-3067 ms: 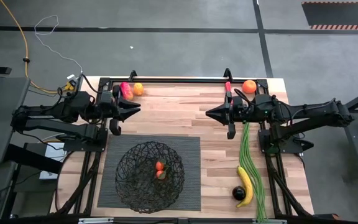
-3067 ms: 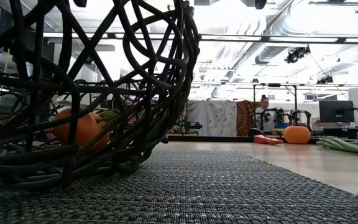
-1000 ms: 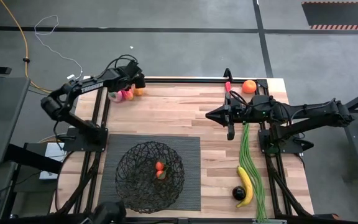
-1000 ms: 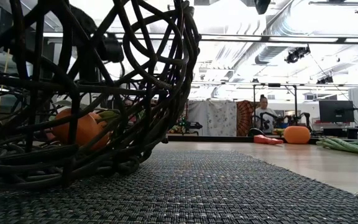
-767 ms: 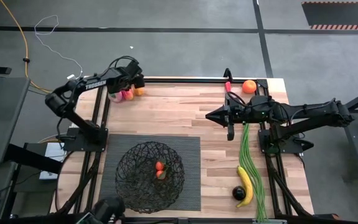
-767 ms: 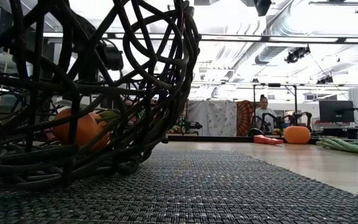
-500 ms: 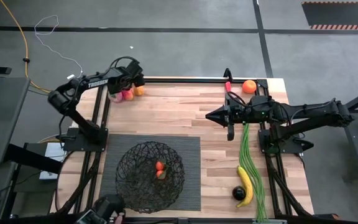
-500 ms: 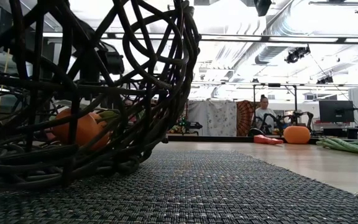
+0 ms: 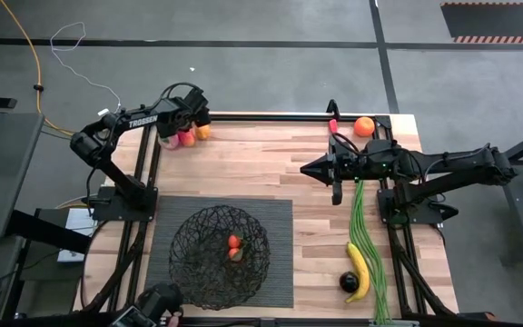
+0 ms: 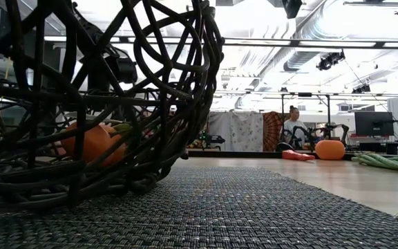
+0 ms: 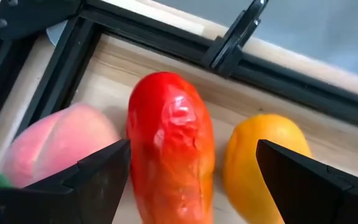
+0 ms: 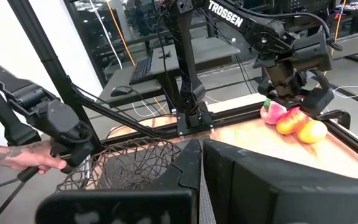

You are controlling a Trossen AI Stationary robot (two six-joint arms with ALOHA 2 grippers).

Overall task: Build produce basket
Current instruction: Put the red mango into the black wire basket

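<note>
Basket (image 9: 220, 258) with two small red fruits inside, left tool (image 11: 188, 186) spread astride red pepper (image 11: 171, 149), peach (image 11: 58, 146) seemingly part-hidden.

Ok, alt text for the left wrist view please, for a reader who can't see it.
The left tool, open, is poised around a glossy red pepper lying on the wooden table by its black corner frame. A pink peach sits beside the pepper on one side and an orange on the other.
</note>
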